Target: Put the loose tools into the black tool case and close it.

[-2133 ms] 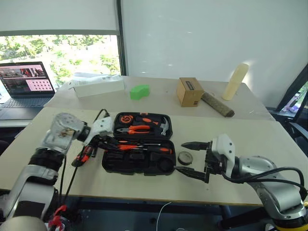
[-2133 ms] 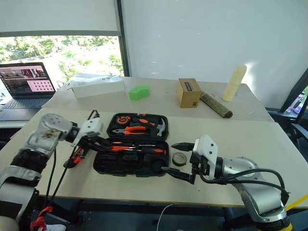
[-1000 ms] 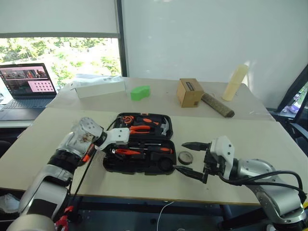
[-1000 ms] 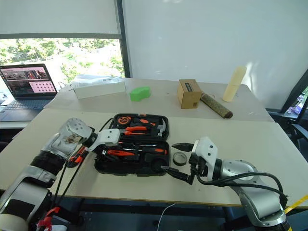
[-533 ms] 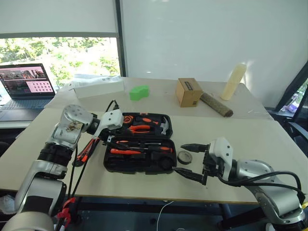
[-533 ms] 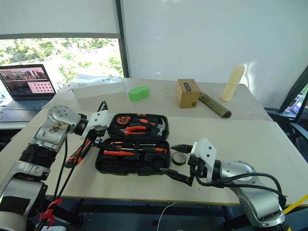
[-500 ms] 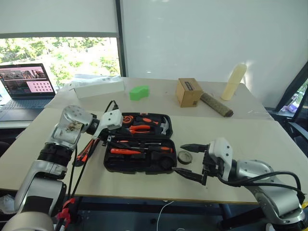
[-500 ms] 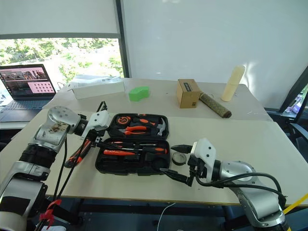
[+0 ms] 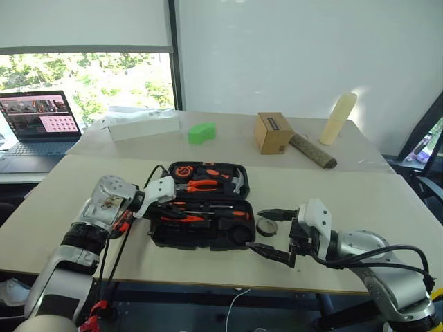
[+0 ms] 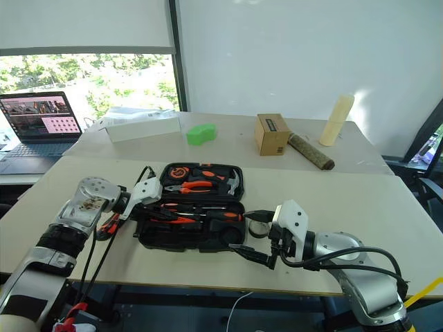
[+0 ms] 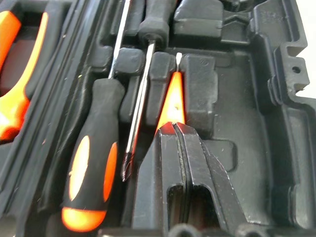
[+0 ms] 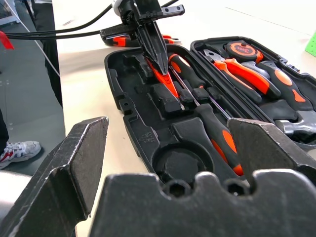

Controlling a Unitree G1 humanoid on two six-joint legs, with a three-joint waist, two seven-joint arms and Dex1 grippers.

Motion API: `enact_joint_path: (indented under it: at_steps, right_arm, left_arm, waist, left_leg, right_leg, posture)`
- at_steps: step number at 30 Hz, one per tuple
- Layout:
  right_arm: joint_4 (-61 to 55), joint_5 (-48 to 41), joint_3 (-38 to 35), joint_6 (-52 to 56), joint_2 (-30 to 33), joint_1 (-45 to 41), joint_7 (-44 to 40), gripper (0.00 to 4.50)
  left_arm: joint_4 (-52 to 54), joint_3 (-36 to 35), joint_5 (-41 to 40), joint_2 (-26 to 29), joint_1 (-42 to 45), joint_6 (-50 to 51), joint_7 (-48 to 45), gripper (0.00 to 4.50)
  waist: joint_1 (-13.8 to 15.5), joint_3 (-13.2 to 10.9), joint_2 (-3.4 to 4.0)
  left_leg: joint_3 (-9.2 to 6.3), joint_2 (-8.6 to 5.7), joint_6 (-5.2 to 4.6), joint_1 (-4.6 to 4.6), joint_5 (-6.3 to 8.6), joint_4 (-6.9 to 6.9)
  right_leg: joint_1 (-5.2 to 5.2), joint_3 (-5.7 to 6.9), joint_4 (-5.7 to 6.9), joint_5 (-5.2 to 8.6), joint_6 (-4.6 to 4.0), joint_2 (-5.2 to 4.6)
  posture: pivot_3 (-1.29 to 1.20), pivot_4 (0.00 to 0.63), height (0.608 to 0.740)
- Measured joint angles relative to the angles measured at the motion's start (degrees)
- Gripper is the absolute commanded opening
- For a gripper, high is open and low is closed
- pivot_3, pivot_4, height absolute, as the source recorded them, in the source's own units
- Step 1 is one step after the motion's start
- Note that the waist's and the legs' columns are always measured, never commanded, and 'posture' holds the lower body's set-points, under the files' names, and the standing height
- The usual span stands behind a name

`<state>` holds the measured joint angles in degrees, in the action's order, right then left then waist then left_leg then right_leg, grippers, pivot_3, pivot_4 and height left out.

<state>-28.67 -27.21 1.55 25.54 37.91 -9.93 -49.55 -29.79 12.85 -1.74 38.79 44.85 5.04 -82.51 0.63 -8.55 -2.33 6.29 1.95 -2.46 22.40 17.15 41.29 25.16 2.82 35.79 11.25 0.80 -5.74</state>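
Note:
The black tool case [image 9: 201, 242] lies open in the middle of the table, with pliers and other tools in its far half. My left gripper [image 11: 173, 126] is shut, its tips resting on the near end of the slim orange tool [image 11: 173, 96] that lies in a slot. Two screwdrivers [image 11: 91, 168] [image 12: 217, 133] lie in slots beside it. My right gripper [image 9: 266, 234] hangs open just right of the case. The small black tape roll [image 9: 266, 227] sits on the table between its fingers. The orange-black utility knife [image 10: 109, 225] lies left of the case, partly hidden under my left arm.
At the back of the table are a laptop [image 9: 38, 124], a white box [image 9: 142, 126], a green block [image 9: 201, 131], a cardboard box [image 9: 272, 131], a brown roll [image 9: 313, 150] and a cream cylinder [image 9: 339, 116]. Black cables hang from my left arm over the table's front edge.
My left gripper has come down from the case's left edge into the near half and its fingers have shut. The right arm has kept still.

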Motion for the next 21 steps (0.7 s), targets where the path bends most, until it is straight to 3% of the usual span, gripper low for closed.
enact_joint_path:
  at_steps: [10,15,21]
  right_arm:
    - [0.0,0.0,0.0,0.0,-0.3,0.1,0.1,4.50]
    - [-0.1,0.0,0.0,-0.1,-0.4,0.7,0.1,4.50]
    - [-0.1,0.0,0.0,-0.1,-0.4,1.7,-0.3,4.50]
  left_arm:
    - [3.0,1.1,1.2,0.3,-1.6,8.1,2.1,0.04]
    - [5.5,-1.3,-2.0,-0.2,-3.6,15.2,3.6,0.04]
    - [10.8,-2.9,-5.3,-0.1,-5.9,15.8,3.2,0.04]
  waist:
    - [0.0,0.0,0.02]
    - [-0.1,0.0,0.02]
    - [0.1,0.0,0.02]
  left_leg:
    - [0.02,0.01,0.00,-0.20,0.00,0.00]
    - [0.01,0.03,0.02,-0.22,-0.01,0.00]
    - [0.01,0.01,0.01,-0.08,-0.01,0.02]
  right_leg:
    - [-0.07,-0.15,0.16,0.00,0.00,0.02]
    - [-0.07,-0.16,0.21,0.00,-0.01,0.03]
    - [0.01,-0.16,0.14,0.00,-0.02,0.02]
  posture:
    - [0.00,0.150,0.740]
    - [0.00,0.150,0.740]
    - [0.00,0.150,0.740]
